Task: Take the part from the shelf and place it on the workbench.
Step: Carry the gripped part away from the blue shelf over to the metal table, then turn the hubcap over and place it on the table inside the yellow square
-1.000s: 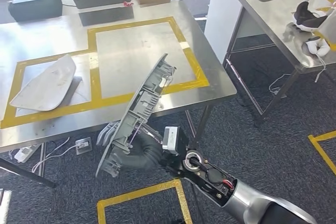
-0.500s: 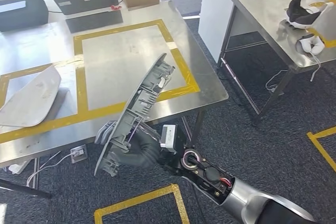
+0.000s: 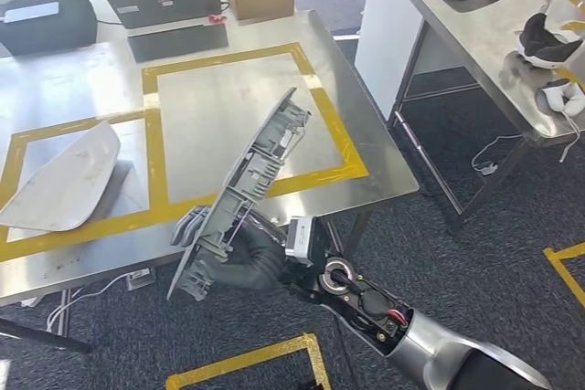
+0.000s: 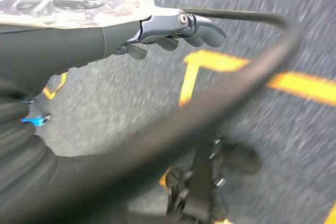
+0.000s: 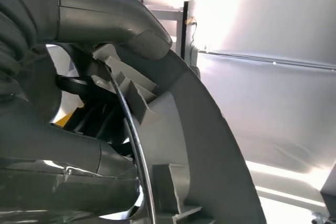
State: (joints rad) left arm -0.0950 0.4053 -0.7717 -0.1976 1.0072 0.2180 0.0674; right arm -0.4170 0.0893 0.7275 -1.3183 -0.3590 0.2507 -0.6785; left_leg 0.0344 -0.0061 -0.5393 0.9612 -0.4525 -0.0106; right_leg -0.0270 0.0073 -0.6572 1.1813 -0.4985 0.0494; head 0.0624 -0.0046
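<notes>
One long grey plastic part is riding in the right hand, tilted steeply so that its upper end is leaning out over the front edge of the workbench while its lower end is hanging below that edge, above the carpet. The hand is gripping the part low down, with the thumb lying across the ribbed inner side and the other fingers wrapping the smooth outer face; the right wrist view is showing that ribbing close up between thumb and fingers. Holding it near one end is probably leaving the other end free to be laid down first inside the yellow-taped square near the workbench's right edge. Another pale curved panel is lying near the left edge. Meanwhile the left hand is hanging over the floor, fingers nearly straight and close together, holding nothing.
</notes>
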